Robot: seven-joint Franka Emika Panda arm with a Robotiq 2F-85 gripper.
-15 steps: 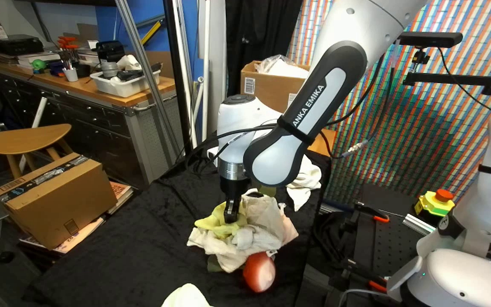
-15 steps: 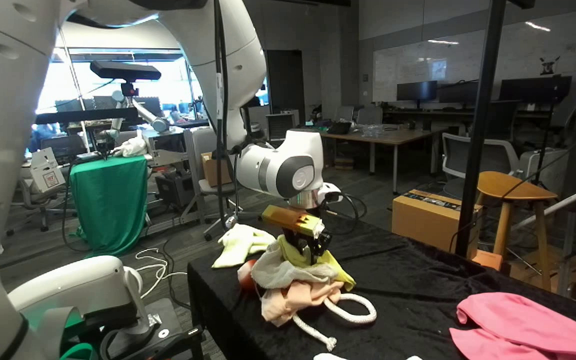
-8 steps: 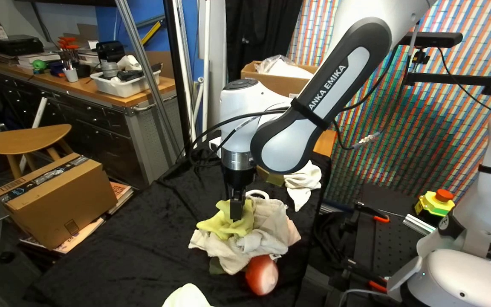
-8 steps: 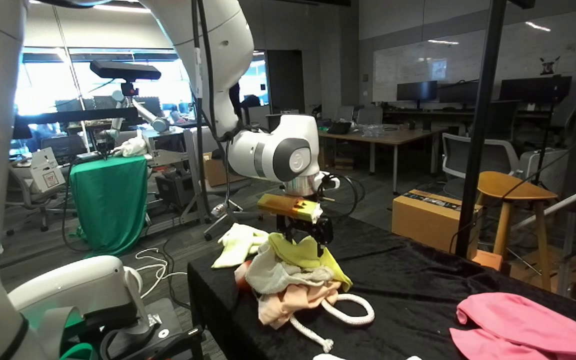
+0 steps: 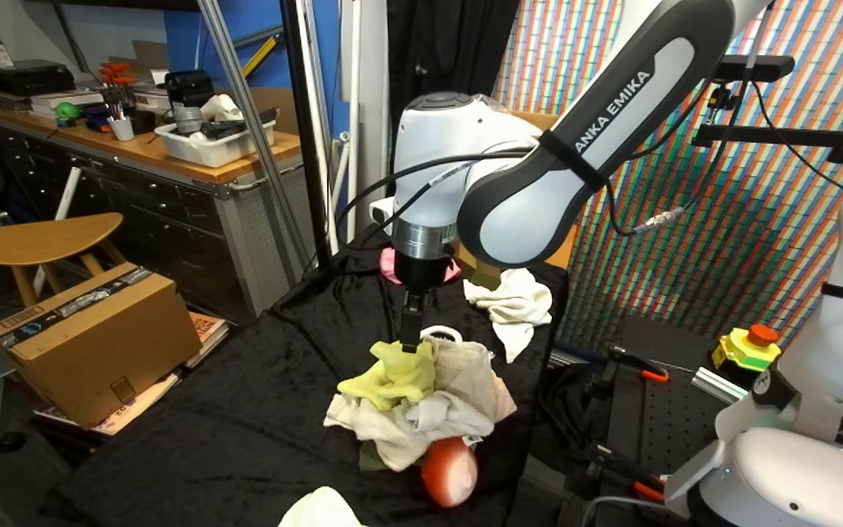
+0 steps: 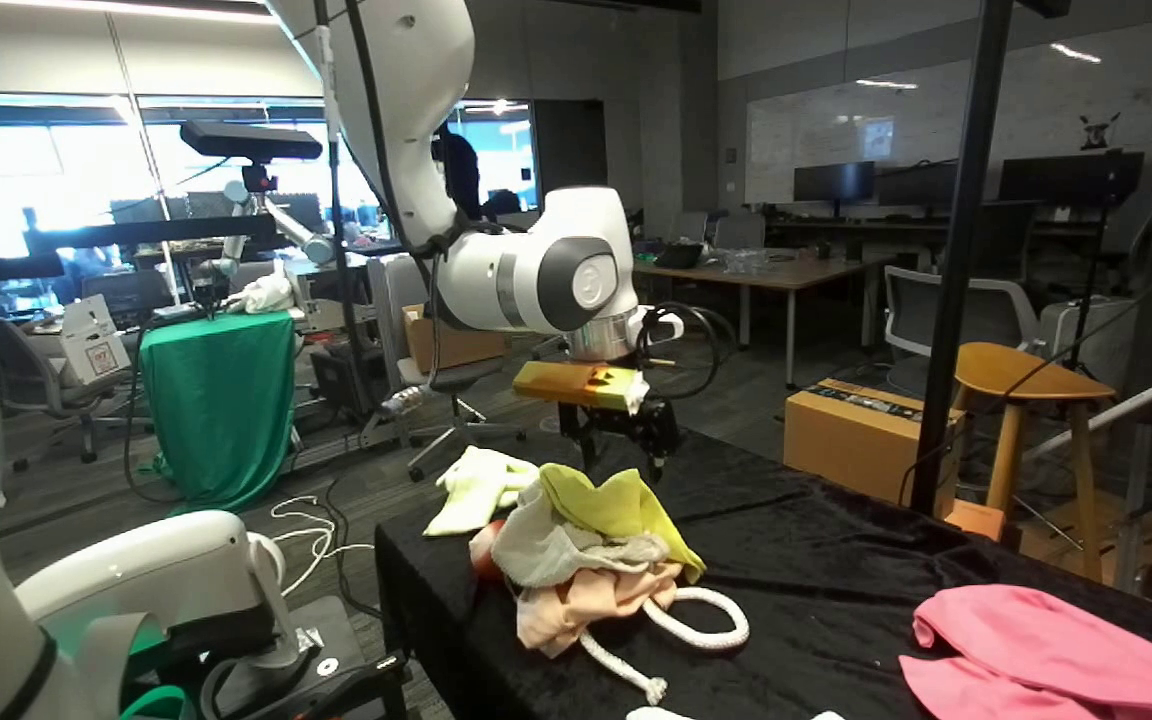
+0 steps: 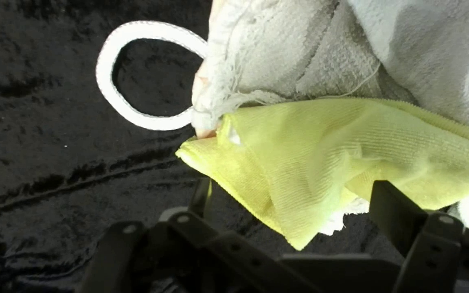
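My gripper (image 7: 293, 186) stands open with nothing between its fingers, its tips spread wide in the wrist view. It hangs just above a yellow cloth (image 7: 307, 150), which lies crumpled on top of a pile. Under that cloth are a grey-white towel (image 6: 541, 540) and a peach cloth (image 6: 586, 600). A white rope loop (image 7: 108, 69) sticks out from the pile's side. Against the pile's edge rests a rounded red and white object (image 5: 449, 472). In an exterior view the gripper (image 6: 622, 462) is seen above and behind the yellow cloth, with a gap below it.
The table has a black cloth (image 5: 246, 432). On it lie a pink cloth (image 6: 1046, 640), a white cloth (image 5: 516, 304) and a pale yellow cloth (image 6: 481, 490). An orange-yellow block (image 6: 581, 385) sits on the gripper's side. A black post (image 6: 961, 250) stands beyond the table.
My gripper has opened, let go of the yellow cloth and risen above the pile. The cloth has stayed on top. Early on, the pile shifted slightly.
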